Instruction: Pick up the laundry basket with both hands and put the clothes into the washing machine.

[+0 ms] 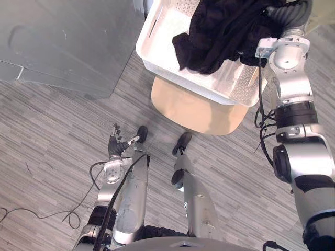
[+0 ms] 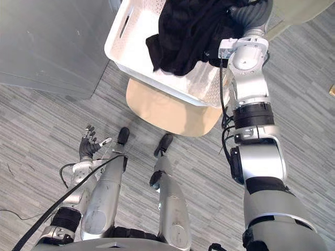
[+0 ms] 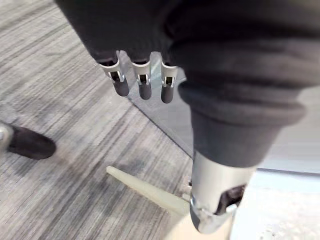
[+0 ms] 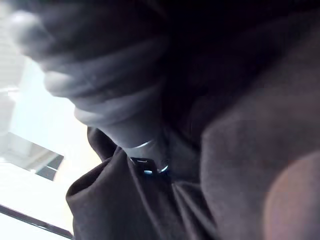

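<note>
Standing here, I'd say the job has barely begun. The white perforated plastic laundry basket (image 1: 167,68) sits at twelve o'clock from the robot, resting on a pale beige chair seat (image 1: 193,112). It has not been lifted. A heap of black clothes (image 1: 220,31) lies inside it, spilling toward the near rim at the one o'clock side, so nothing has been loaded anywhere.

The right hand (image 2: 251,16) is up at the basket's far right corner, about one o'clock, with its dark ribbed cover pushed in against the black cloth. The right wrist view is mostly dark fabric pressed close, and I cannot tell whether that hand has hold of the rim, the clothes or nothing at all.

The left hand (image 1: 115,144) hangs low at about eight o'clock, well apart from the basket, above the grey wood-grain floor (image 1: 52,136). Its fingers (image 3: 145,87) are straight and spread, and it holds nothing.

A tall grey flat-sided unit (image 1: 68,42) stands at ten o'clock. It may be the washing machine, but no door or drum shows.

By my reckoning, what's left is getting the left hand to the basket's other side, the two-handed lift, the carry and the emptying.
</note>
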Tool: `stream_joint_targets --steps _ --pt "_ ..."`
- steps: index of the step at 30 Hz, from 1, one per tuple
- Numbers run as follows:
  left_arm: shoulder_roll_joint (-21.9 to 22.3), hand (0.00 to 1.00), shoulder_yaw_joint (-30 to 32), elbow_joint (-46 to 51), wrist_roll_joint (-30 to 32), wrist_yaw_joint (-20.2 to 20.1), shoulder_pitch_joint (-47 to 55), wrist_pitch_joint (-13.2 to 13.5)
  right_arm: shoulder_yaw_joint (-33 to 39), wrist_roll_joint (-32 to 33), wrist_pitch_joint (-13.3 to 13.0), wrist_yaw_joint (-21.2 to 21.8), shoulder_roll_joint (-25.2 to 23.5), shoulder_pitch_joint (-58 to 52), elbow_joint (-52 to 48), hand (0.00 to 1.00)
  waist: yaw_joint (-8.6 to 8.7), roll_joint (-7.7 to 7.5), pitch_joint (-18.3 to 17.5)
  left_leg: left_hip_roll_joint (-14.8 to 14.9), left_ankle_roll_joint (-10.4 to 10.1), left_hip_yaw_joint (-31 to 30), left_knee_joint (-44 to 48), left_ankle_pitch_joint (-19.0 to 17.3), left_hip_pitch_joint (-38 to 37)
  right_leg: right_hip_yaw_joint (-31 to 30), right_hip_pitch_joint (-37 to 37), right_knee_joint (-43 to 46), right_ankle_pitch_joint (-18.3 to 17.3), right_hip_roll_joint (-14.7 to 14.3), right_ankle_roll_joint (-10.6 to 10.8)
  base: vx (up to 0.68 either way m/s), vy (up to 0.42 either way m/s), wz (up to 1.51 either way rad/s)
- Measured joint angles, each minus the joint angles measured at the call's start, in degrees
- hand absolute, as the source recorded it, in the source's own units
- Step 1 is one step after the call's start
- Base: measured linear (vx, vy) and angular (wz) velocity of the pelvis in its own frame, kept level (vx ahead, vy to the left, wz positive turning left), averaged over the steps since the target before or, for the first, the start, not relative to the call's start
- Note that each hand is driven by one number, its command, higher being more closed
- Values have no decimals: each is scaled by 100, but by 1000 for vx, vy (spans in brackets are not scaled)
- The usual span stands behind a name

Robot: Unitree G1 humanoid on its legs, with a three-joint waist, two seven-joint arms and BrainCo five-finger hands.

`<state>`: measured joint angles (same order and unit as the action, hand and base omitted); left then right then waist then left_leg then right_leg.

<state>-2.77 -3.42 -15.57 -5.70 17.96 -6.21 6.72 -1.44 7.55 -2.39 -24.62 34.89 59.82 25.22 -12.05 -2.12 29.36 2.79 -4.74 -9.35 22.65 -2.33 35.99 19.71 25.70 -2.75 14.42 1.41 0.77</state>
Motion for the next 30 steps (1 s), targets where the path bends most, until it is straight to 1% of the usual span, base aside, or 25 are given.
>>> stream_joint_targets --steps 2,4,5,6,7,8,9,10,11,13,14,15,16,17,18,19,21,22,23,24,26,27,28,29,30 --pt "-91 0 3 304 186 24 145 2 98 -7 -65 -13 0 -176 -378 100 61 -1 -1 -16 7 6 -69 6 -182 2 -128 65 -47 33 -25 41 39 5" --pt "-188 0 46 734 413 37 350 6 442 -8 -235 -10 -1 -621 -1150 100 116 -3 -2 -50 10 39 -206 24 -466 19 -299 194 -189 94 -69 41 38 7" --pt "-194 0 87 815 460 38 395 6 538 -9 -276 -7 -1 -774 -1338 100 129 -4 -2 -62 14 41 -269 46 -562 37 -351 234 -230 118 -65 67 38 15" --pt "-196 0 118 928 539 37 472 6 731 -11 -371 24 -1 -1109 -1672 100 182 -16 -10 -103 20 33 -460 124 -809 78 -506 278 -305 175 -56 83 32 22" --pt "-204 0 145 1078 632 39 557 5 899 -10 -398 62 -1 -1375 -1984 100 255 -28 -23 -141 28 22 -655 189 -1030 115 -618 341 -392 237 -10 83 29 21" --pt "-214 0 167 1170 680 39 596 4 967 -10 -437 72 -1 -1494 -2128 100 284 -38 -55 -152 28 26 -736 216 -1108 115 -650 366 -422 256 4 64 20 14" --pt "-256 0 170 1341 838 59 600 2 1087 -11 -523 100 -2 -1767 -2411 100 334 -69 -182 -170 48 32 -842 256 -1178 119 -669 379 -457 282 5 67 18 4" --pt "-315 0 159 1490 1047 64 591 2 1177 -7 -600 227 -5 -2046 -2662 100 373 -107 -312 -179 50 52 -974 303 -1266 116 -698 376 -471 303 21 76 17 4" --pt "-336 0 157 1566 1141 68 565 2 1184 -7 -632 300 -6 -2173 -2766 100 420 -114 -360 -186 56 54 -1025 320 -1337 120 -745 374 -473 314 27 89 15 0" --pt "-421 0 98 1850 1527 137 430 2 1185 0 -684 591 -107 -2672 -3151 100 519 -178 -659 -187 70 130 -1209 331 -1596 95 -899 363 -474 334 28 109 18 -8" --pt "-428 0 88 1925 1615 147 425 2 1188 1 -712 675 -122 -2799 -3238 100 553 -179 -744 -189 71 138 -1242 331 -1659 91 -949 349 -481 339 36 109 21 -10" --pt "-433 0 45 2045 1800 187 336 5 1186 8 -763 815 -132 -3056 -3401 100 607 -196 -959 -190 73 169 -1332 332 -1757 66 -1004 327 -488 345 45 91 24 -9" --pt "-438 0 29 2102 1906 200 247 6 1187 44 -773 908 -143 -3151 -3473 100 626 -223 -1061 -189 75 207 -1384 334 -1821 26 -1023 320 -488 345 45 137 35 -22" --pt "-464 0 -5 2155 2043 250 131 5 1186 163 -789 1042 -171 -3297 -3635 100 665 -248 -1189 -180 81 294 -1441 328 -1964 -43 -1116 285 -489 341 47 127 33 -26" --pt "-510 0 -23 2148 2187 280 15 -2 1180 253 -797 1198 -203 -3424 -3814 100 758 -261 -1303 -180 85 337 -1525 326 -2121 -78 -1237 227 -489 339 48 109 32 -31" --pt "-589 0 -82 2137 2385 305 -93 -36 1170 448 -824 1375 -231 -3561 -4009 100 814 -288 -1441 -175 86 410 -1601 325 -2229 -155 -1285 198 -488 332 48 85 32 -31" --pt "-686 0 -164 2047 2577 304 -275 -100 1116 641 -870 1585 -232 -3655 -4190 100 897 -315 -1559 -162 116 510 -1620 298 -2339 -241 -1358 169 -491 319 53 41 23 -30" --pt "-767 0 -247 1863 2684 290 -457 -164 1060 747 -885 1722 -232 -3731 -4320 100 942 -341 -1675 -156 127 597 -1648 286 -2409 -323 -1372 152 -492 312 56 31 26 -28" --pt "-807 0 -298 1761 2729 284 -535 -192 1005 813 -886 1790 -232 -3739 -4361 100 953 -355 -1735 -150 128 657 -1681 285 -2448 -373 -1371 141 -489 309 62 40 39 -34" --pt "-869 0 -380 1586 2731 226 -687 -227 890 854 -888 1864 -231 -3740 -4469 100 1032 -366 -1826 -151 132 715 -1700 283 -2484 -436 -1377 125 -488 308 79 32 43 -32" --pt "-911 0 -509 1377 2634 16 -926 -236 766 896 -895 2012 -228 -3741 -4602 100 1091 -374 -1929 -157 136 791 -1710 280 -2504 -504 -1381 68 -450 309 111 14 35 -19" --pt "-923 0 -596 1270 2431 -155 -1065 -235 683 1008 -894 2104 -219 -3740 -4686 100 1130 -374 -1967 -167 137 800 -1719 281 -2503 -511 -1400 4 -414 312 114 9 37 -7" --pt "-935 0 -684 1124 2046 -377 -1165 -236 549 1131 -879 2230 -218 -3738 -4699 100 1160 -377 -2047 -174 141 828 -1754 288 -2500 -534 -1394 -53 -384 313 135 7 31 -6" --pt "-945 0 -721 1046 1875 -452 -1189 -236 496 1148 -866 2282 -217 -3737 -4698 100 1167 -373 -2077 -177 142 840 -1764 290 -2502 -546 -1389 -64 -378 315 137 16 30 -11" --pt "-975 0 -785 928 1531 -575 -1225 -242 373 1262 -855 2324 -213 -3732 -4697 100 1167 -373 -2110 -177 144 879 -1766 289 -2511 -587 -1380 -73 -368 314 148 27 27 -19"
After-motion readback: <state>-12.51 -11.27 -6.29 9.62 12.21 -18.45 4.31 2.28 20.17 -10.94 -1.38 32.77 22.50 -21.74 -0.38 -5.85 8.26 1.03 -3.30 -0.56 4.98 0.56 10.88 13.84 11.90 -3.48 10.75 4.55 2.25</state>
